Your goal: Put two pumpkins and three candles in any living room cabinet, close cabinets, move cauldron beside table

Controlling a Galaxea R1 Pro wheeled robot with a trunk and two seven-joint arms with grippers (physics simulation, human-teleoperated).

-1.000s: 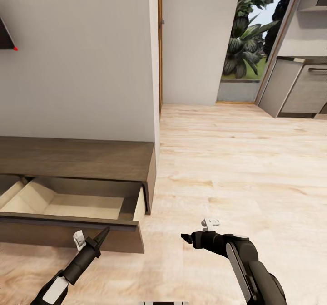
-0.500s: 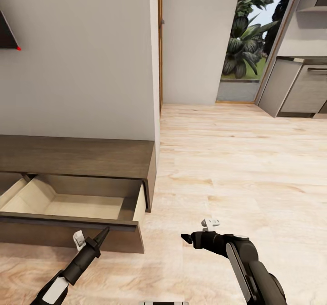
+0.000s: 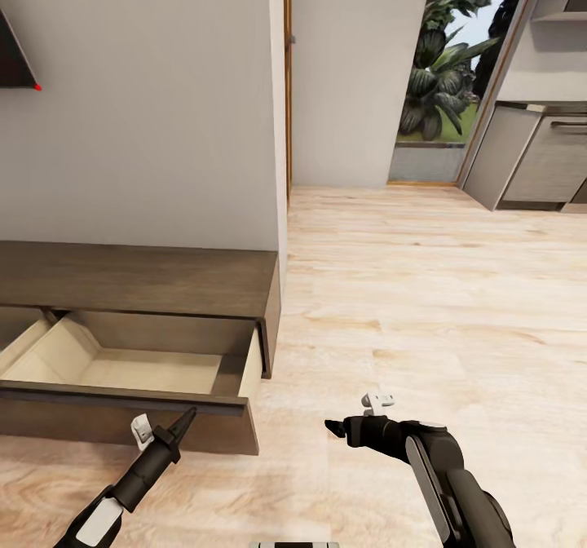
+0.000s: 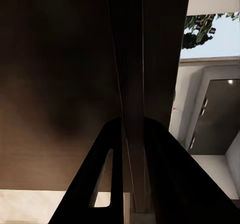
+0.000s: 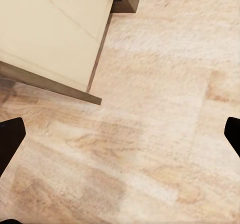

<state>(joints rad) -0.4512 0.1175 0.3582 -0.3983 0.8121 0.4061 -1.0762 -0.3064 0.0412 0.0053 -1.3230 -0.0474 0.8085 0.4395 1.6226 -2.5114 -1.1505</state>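
At about 8 o'clock in my head view stands the cabinet, long, low and dark brown, set against the pale wall. Its end drawer is pulled out, the beige interior bare as far as I can see into it, and the dark drawer front faces me.

My left tool sits at 7 o'clock, its dark tip right at the upper edge of that drawer front. In the left wrist view its two fingers lie on either side of a thin dark panel edge running between them, so they stand narrowly parted about the panel; I cannot tell whether they press on it.

My right tool hangs at 5 o'clock over the light wood floor, well clear of the cabinet's end. In the right wrist view its fingertips show at opposite edges of the picture, spread wide apart with nothing between them, and the corner of the open drawer shows at the upper left.

At 1 o'clock a doorway gives onto green plants, with grey kitchen cupboards at 2 o'clock. A dark object with a red dot hangs on the wall at 10 o'clock.
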